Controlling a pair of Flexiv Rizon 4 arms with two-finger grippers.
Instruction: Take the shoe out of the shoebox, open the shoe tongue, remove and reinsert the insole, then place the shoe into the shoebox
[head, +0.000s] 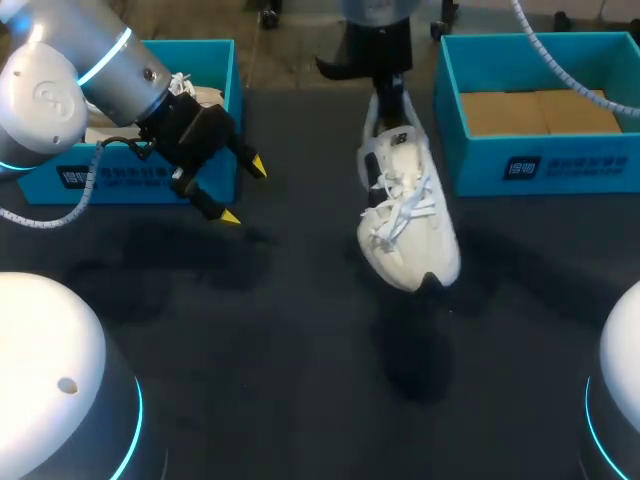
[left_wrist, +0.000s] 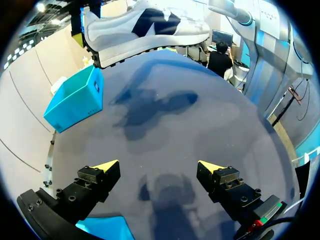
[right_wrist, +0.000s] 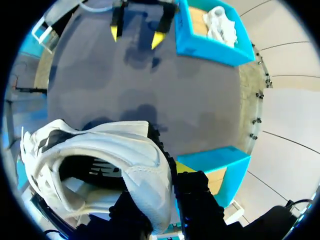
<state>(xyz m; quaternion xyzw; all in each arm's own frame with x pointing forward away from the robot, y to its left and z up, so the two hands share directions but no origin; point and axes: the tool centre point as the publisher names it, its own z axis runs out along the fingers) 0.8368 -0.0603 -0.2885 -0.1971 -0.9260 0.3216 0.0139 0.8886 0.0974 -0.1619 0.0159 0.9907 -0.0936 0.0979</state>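
— One step done?
— Seems so: shoe (head: 408, 215) hangs above mid-table, heel clenched in right gripper (head: 388, 95). Left gripper (head: 244, 191) gapes empty by the left box (head: 120, 180). Every later step — nothing begun yet, I'd judge.

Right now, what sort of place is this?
Probably a robot test lab: my left arm and right arm over a dark table, the right holding a white shoe up, blue shoeboxes beside.
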